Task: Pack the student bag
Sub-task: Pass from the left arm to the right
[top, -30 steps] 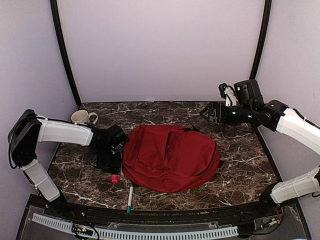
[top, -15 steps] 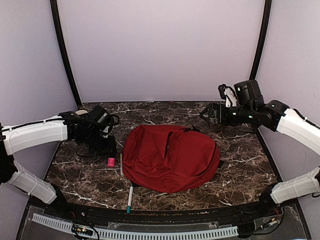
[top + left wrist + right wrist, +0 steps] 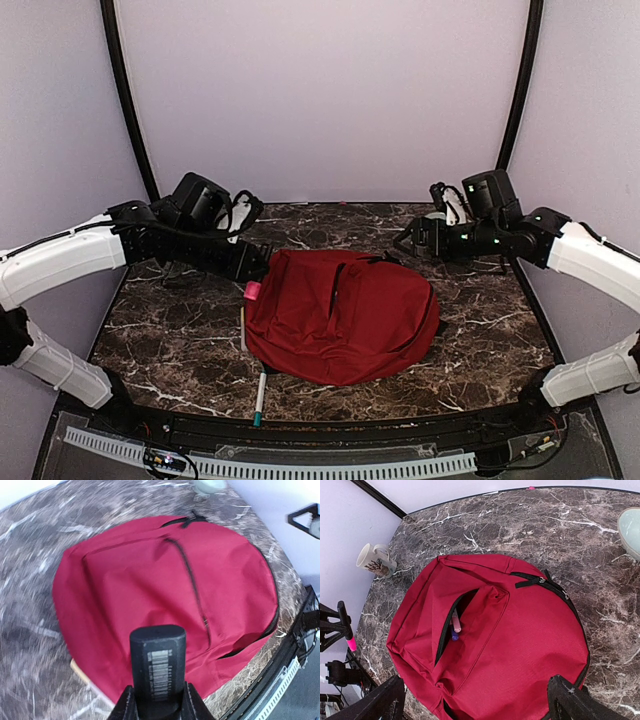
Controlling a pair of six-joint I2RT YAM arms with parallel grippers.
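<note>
The student bag (image 3: 340,315) lay flat on the counter (image 3: 170,340), front side up, between the two pincers and lower than both. Its front pocket (image 3: 451,622) was unzipped and gaping. From the right wrist view you could see a pink pen (image 3: 456,622) and a purple pen (image 3: 454,635) already tucked inside. So I'd say the packing was underway but nowhere near finished. The main zipper looked closed, as far as I could tell.

The left pincer (image 3: 157,702) was clamped on a black marker (image 3: 157,662) with a barcode label and a pink cap. It held the marker up in the air over the bag's left edge, not touching the fabric. My guess is that was the next thing for the pocket, whose opening sat further ahead of that pincer. The right pincer (image 3: 410,238) was spread wide with nothing in it, hovering off the bag's far right corner and looking down across it.

Stuff not packed yet:
- A teal-tipped pen (image 3: 259,395) lay on the counter well below and behind the left pincer, near the front edge and just beside the bag.
- A thin pale stick, maybe a pencil (image 3: 241,330), lay along the bag's left side, under that same pincer.

There was also a mug (image 3: 374,560) off in the far corner on the left pincer's side, and a pale bowl (image 3: 631,525) near the right pincer. No idea if those were meant to go in. After the loose bits, the pocket would need zipping too, I reckon.
</note>
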